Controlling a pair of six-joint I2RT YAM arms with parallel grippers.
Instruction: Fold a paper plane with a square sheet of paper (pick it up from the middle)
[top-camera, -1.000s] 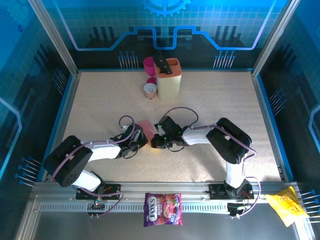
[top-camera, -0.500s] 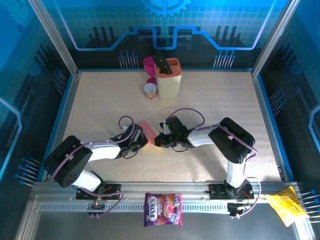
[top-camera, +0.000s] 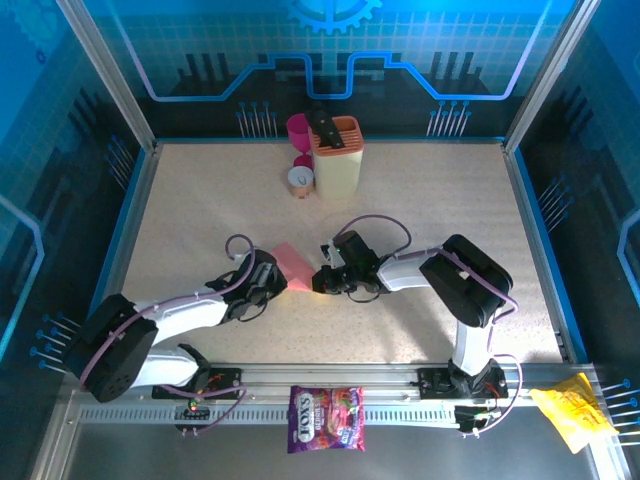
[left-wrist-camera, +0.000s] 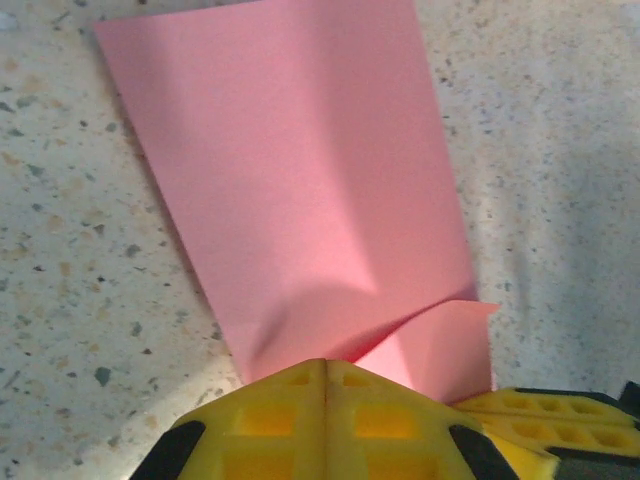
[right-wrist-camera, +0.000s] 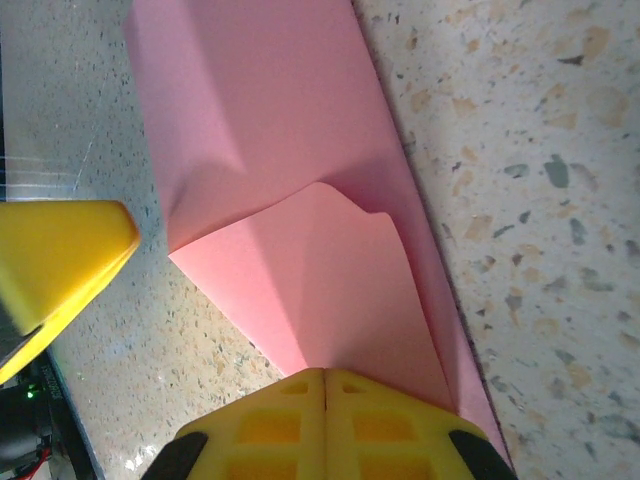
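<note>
Both hands are clamped tight, left hand (left-wrist-camera: 325, 368) holding nothing and right hand (right-wrist-camera: 325, 376) pinching the near edge of the thin salmon-pink paper sheet (top-camera: 290, 262) mid-frame on the speckled desk (top-camera: 450, 200), its length running up-left away from both.

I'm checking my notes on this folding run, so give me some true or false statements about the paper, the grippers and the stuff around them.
1. The sheet lies between the left gripper and the right gripper. True.
2. The sheet is fully flat. False: one corner is folded over onto it.
3. Both grippers are open. False: both are shut, but only the right is on the sheet's edge.
4. A candy bag lies on the front rail, off the table. True.
5. The cup stands right beside the sheet. False: it stands at the table's far edge, next to the holder.
</note>
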